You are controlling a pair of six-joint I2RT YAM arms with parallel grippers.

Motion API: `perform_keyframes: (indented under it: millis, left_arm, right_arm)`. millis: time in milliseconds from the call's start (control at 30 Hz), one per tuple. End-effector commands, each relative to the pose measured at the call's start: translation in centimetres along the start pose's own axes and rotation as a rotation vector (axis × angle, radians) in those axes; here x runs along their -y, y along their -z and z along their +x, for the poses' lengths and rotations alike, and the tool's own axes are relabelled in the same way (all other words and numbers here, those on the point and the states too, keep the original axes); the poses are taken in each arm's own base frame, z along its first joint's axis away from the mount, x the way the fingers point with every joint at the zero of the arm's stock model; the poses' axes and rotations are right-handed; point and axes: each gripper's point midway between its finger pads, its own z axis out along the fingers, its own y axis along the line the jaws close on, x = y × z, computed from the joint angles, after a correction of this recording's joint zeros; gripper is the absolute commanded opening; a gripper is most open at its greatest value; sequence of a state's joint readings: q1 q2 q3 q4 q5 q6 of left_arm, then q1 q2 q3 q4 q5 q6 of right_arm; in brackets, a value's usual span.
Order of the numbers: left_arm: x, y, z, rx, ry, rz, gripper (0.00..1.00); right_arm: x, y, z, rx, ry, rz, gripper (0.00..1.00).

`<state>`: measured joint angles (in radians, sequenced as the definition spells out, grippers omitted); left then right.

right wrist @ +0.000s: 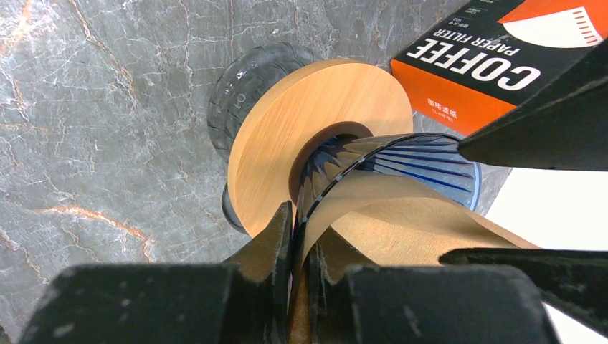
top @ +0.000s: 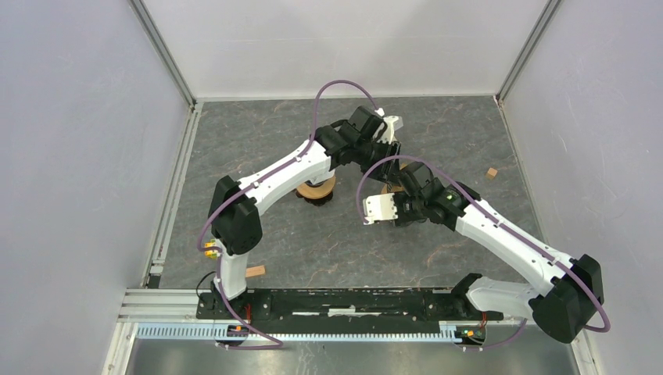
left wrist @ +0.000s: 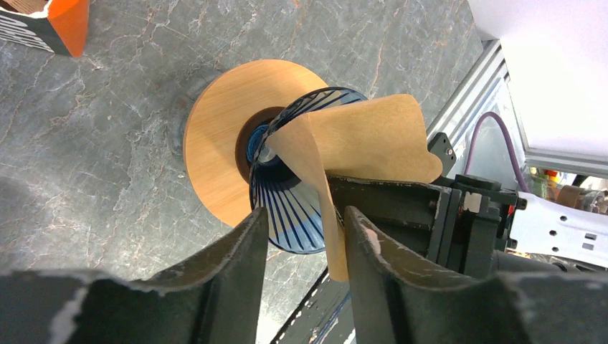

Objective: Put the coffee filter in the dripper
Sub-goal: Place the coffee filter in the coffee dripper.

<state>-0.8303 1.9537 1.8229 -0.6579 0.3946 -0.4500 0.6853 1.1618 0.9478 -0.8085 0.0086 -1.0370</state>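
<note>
Grey marbled tabletop (top: pixel 328 242) with white walls round it, and both arms meet over the middle of it. So the filter (left wrist: pixel 366 136) is already partway in the dripper (left wrist: pixel 287 208): its point sits down in the blue ribbed glass, but 1 big flap sticks out over the rim and 1 edge hangs down outside. Right claw (right wrist: pixel 301 229) is closed tight, pinching the paper against the glass rim. Left claw (left wrist: pixel 305 215) has its jaws apart with that hanging edge between them, gripping nothing. My take on doing this bit well: let the right one pin the rim so the dripper can't tip, then nudge the loose flap inward with the left until the paper lies flat on the ribs. Go gently, since thin paper like this probably creases or tears easily. View-wise, the overhead camera is pretty useless here, as the 2 arms mostly cover the dripper. Left wrist shows the flap and most of the wooden collar (left wrist: pixel 215 143). Only the right wrist shows the pinch itself, plus the lettering on the orange filter box (right wrist: pixel 473 79) and a dark dial-like base (right wrist: pixel 247 79) under the collar.
</note>
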Motion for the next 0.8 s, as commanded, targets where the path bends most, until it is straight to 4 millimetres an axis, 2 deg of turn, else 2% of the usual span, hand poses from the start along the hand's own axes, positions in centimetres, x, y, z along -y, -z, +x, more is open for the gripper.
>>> perform_keyframes:
  millis: [0,233,400,533,767]
  left_arm:
    - [1.3,3.0,-2.7,0.082,-0.099,0.010,0.53]
    - [1.7,3.8,-3.5,0.099,-0.161,0.008,0.60]
    - [0.6,4.2,-4.5,0.124,-0.257,-0.062,0.66]
    - [-1.0,3.3,-4.7,0.116,-0.301,-0.124,0.73]
    - [-1.3,1.1,-3.6,0.062,-0.314,-0.103,0.79]
  right_arm:
    - [-0.3,0.4,-0.2,0.002,-0.004,-0.033,0.09]
    - [-0.5,0.8,0.0,0.005,-0.004,-0.030,0.08]
    - [-0.5,0.9,-0.4,0.031,0.003,-0.038,0.08]
    - [-0.5,0.9,-0.7,0.052,0.006,-0.039,0.10]
    - [0.0,1.4,-0.8,0.070,-0.013,-0.032,0.14]
